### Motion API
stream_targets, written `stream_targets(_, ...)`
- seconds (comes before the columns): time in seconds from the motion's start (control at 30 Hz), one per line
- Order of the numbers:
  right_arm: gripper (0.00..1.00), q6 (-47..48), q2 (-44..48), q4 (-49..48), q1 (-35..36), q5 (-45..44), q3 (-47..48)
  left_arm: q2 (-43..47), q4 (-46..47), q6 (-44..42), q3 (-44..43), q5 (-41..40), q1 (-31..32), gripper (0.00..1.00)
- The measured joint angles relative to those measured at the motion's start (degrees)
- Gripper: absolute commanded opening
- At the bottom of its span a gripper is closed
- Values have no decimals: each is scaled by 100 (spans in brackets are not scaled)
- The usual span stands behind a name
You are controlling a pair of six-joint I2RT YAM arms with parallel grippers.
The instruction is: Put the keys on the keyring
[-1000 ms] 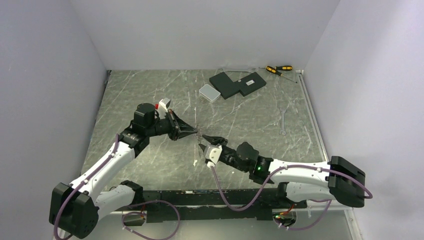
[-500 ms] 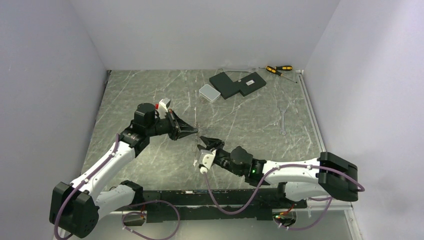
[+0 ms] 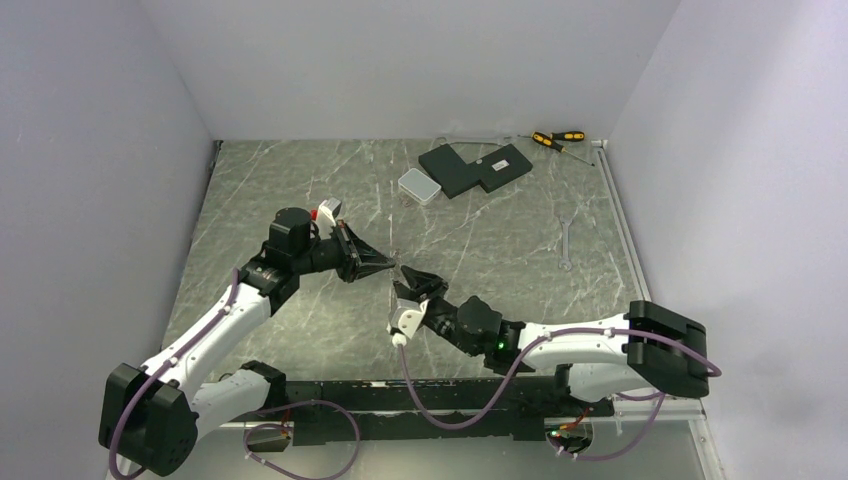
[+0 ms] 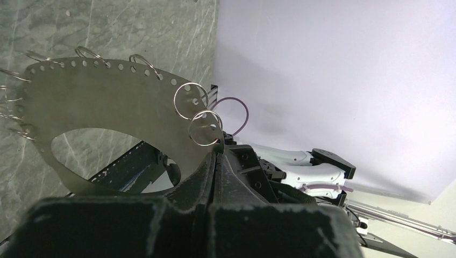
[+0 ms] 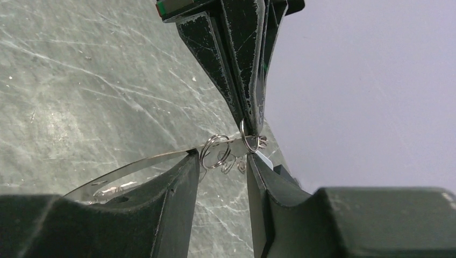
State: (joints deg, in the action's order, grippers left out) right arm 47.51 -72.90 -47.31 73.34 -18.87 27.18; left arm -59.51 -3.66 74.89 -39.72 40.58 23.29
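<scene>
keyring (image 4: 107, 110): flat shiny curved plate, holes and small rings (image 4: 188, 100) along its edge | left gripper (image 4: 218, 153) pinches its end | right gripper (image 5: 221, 161) spread around the rings | plate's far end cut off

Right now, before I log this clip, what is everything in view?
keyring: one, silvery flat crescent with a row of holes, clamped in the left fingers
split rings: several, silvery, through those holes
keys: none discernible
box: one, white, far middle of the table
flat panels: apparently two, black, adjoining, right of the box
screwdrivers: two, yellow-and-black handles, far right corner
wrench: one, silvery, near the right edge
table: one, grey marbled
left fingers: black, shut on the keyring's end
right fingers: black, open, either side of that ringed end
</scene>
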Motion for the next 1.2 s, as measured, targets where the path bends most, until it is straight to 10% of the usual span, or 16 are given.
stream_targets(0.43, 4, 219, -98, -79, 136, -254, 39, 0, 2, 0, 20, -17, -9, 0)
stream_targets(0.9, 0, 219, -9, -72, 138, -291, 72, 24, 44, -7, 20, -20, -9, 0)
stream_targets(1.2, 0, -251, 734, 90, -160, 413, -107, 487, 4, 4, 42, -61, -17, 64)
